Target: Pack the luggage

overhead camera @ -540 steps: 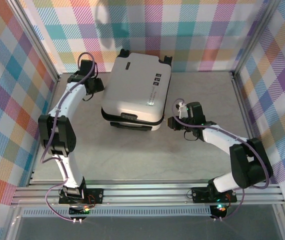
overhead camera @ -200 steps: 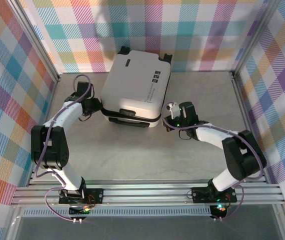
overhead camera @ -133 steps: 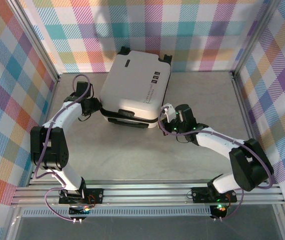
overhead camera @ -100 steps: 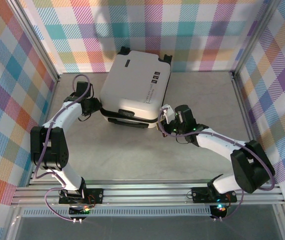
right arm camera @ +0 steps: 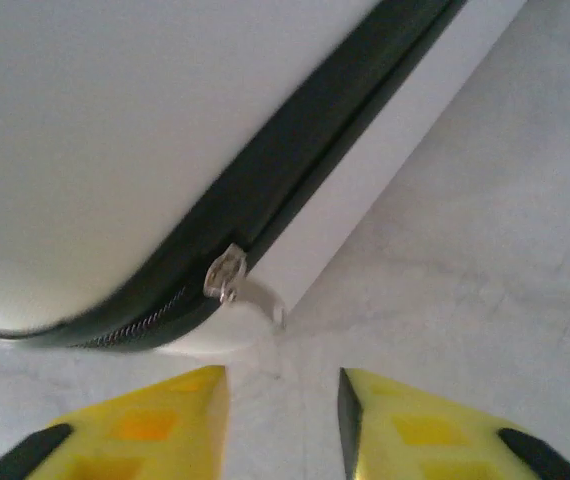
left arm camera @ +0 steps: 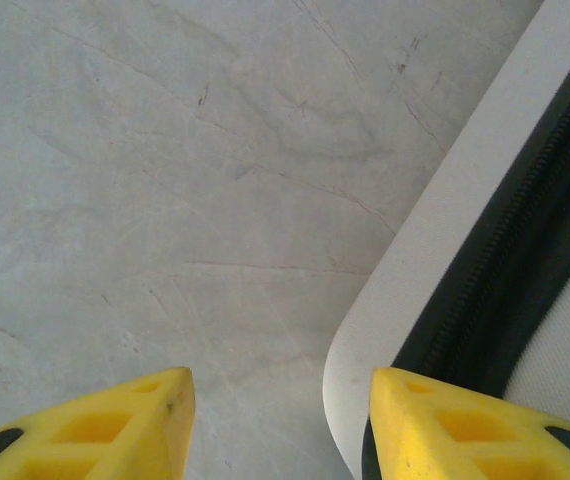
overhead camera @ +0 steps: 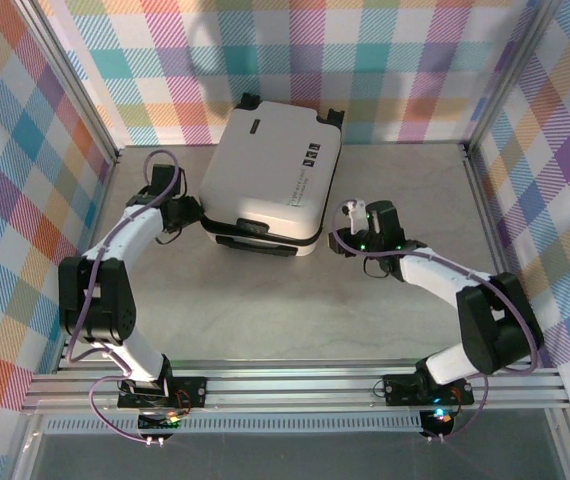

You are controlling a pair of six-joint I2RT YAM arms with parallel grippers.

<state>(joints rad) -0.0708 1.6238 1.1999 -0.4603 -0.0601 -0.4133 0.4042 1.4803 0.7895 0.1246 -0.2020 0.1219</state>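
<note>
Probably the stiff, slick luggage (overhead camera: 270, 180) is best worked by its small zip pull (right arm camera: 225, 272), the right gripper (right arm camera: 283, 378) and left gripper (left arm camera: 280, 378) both spread and empty.

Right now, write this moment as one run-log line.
luggage: lid down, flat on table | left claw: open at its corner | right claw: open, facing zipper pull | held: nothing

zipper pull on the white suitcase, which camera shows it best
Right wrist view: the metal zipper pull is close and sharp at a corner of the luggage. The left wrist view gives the black zipper band at another corner; the top view, just a thin dark line.
</note>
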